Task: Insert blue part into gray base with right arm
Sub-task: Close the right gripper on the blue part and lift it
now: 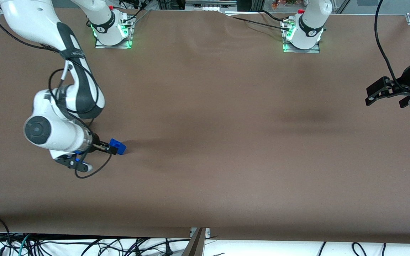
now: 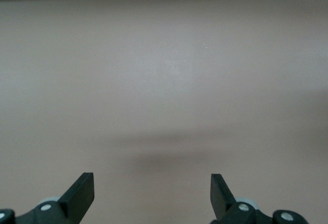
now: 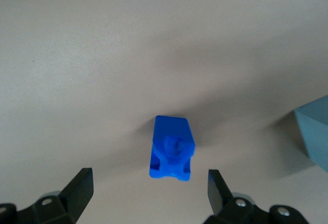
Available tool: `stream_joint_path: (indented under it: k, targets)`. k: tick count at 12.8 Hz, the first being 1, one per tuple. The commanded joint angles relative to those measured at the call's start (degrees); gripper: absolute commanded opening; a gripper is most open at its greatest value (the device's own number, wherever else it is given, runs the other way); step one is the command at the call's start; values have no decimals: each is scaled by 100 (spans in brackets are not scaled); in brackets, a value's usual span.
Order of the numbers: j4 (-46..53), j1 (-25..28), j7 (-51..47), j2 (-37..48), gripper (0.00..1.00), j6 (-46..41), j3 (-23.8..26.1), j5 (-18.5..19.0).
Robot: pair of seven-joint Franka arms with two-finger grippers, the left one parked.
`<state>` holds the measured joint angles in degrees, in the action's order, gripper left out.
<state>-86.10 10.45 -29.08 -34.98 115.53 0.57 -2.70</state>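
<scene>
The blue part (image 3: 172,148) is a small, bright blue block. It looks like plastic. One end is wider than the other, a bit like a wedge. A round bump or dimple sits in the face turned to the wrist camera, and the end nearest that camera has little notches in it.

In the front view the blue part (image 1: 117,146) lies on the brown table (image 1: 226,142), toward the working arm's end. It casts a soft shadow on the table.

The gripper (image 1: 110,148) is well above the table, over the blue part. In the wrist view the gripper (image 3: 148,193) has its two black fingers (image 3: 79,188) spread wide. The blue part lies below them, and neither finger touches it.

The gray base (image 3: 313,131) shows only as a light gray corner with flat sides near the blue part. Its top cannot be seen here, so what is in it cannot be told. In the front view the arm (image 1: 59,106) covers that spot.
</scene>
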Motion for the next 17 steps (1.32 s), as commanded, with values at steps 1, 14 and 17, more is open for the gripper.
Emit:
stream_joint_path:
  k: [1,14,17]
  targets:
    - [-38,-17,-54,-228,99,258,-49,23]
    - [-618,-17,52,-220,51,734,-66,208]
    - [-609,-26,376,-159,31,707,-66,208]
